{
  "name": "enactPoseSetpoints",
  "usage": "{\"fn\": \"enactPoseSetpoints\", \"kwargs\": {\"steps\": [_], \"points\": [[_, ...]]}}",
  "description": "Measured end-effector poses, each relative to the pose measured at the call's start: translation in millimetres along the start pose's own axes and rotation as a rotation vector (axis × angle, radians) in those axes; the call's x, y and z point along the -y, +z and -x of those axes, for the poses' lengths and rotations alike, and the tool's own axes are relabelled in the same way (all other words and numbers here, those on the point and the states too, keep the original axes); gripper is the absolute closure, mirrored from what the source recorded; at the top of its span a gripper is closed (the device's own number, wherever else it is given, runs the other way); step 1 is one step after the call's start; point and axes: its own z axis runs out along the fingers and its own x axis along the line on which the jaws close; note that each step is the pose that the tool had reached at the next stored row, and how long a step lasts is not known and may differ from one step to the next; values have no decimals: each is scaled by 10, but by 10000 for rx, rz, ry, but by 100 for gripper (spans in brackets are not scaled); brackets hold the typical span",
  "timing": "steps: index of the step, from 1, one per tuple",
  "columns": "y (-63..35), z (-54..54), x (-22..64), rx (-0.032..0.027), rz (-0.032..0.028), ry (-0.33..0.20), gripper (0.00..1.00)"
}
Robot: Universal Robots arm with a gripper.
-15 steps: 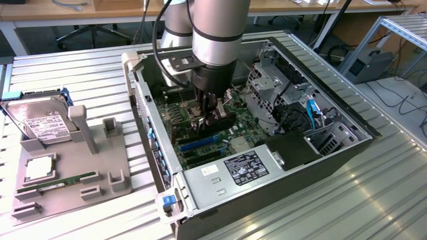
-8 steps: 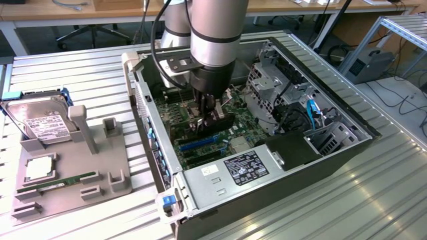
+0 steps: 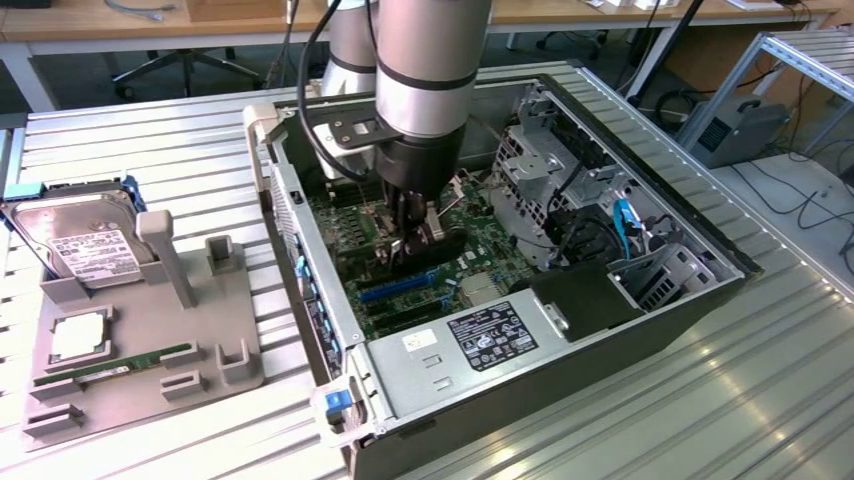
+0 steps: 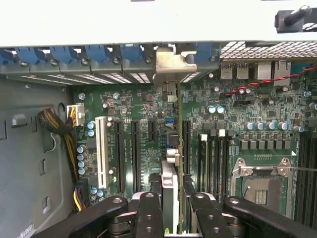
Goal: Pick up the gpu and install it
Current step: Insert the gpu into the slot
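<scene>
Your gripper is clenched on the gpu, holding the card on edge inside the open computer case, just above the motherboard. Its pale metal bracket points toward the case's rear slot wall. The card looks light, stiff and fragile: it is best held by its long edges, not its components.

My arm comes straight down from above into the open case, forearm upright, wrist pointing down over the motherboard. My gripper sits low inside the case, just above the board, with its fingers aimed downward. They stand partly apart, one on each side of the gpu, pressing its flat faces and holding it on edge.
</scene>
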Motion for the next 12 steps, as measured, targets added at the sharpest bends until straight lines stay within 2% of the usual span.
{"fn": "enactPoseSetpoints", "kwargs": {"steps": [12], "points": [[38, 0, -30, -1, 0, 0, 73]]}}
